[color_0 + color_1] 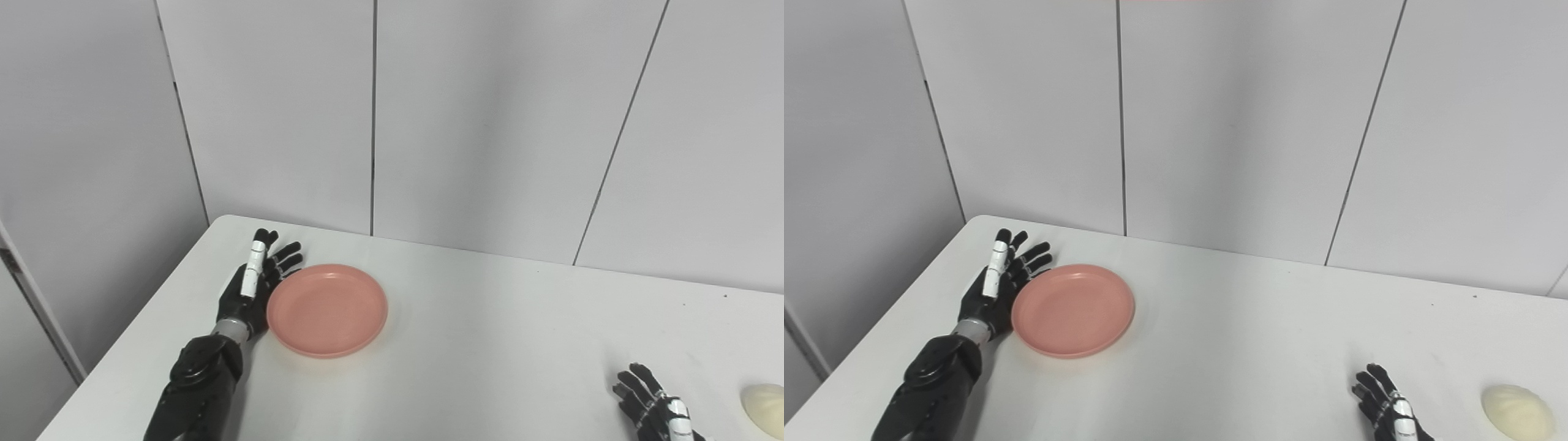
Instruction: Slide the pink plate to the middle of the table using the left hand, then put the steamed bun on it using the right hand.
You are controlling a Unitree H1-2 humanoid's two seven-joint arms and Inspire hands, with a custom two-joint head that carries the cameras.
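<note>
- One white tabletop (1213, 343) fills the lower frame; wide bare room lies between plate and bun.
- One pink plate (326, 309) sits left of centre, near the tabletop's left edge.
- Left robot hand (254, 288), fingers spread and holding nothing, rests against the plate's left rim.
- Right robot hand (1387, 404), lower right, open, holds nothing.
- One steamed bun (1518, 411) shows whole in the right eye view; the left eye view crops it.

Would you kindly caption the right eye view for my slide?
Left hand, open, beside the pink plate; right hand waits near the steamed bun.
</note>
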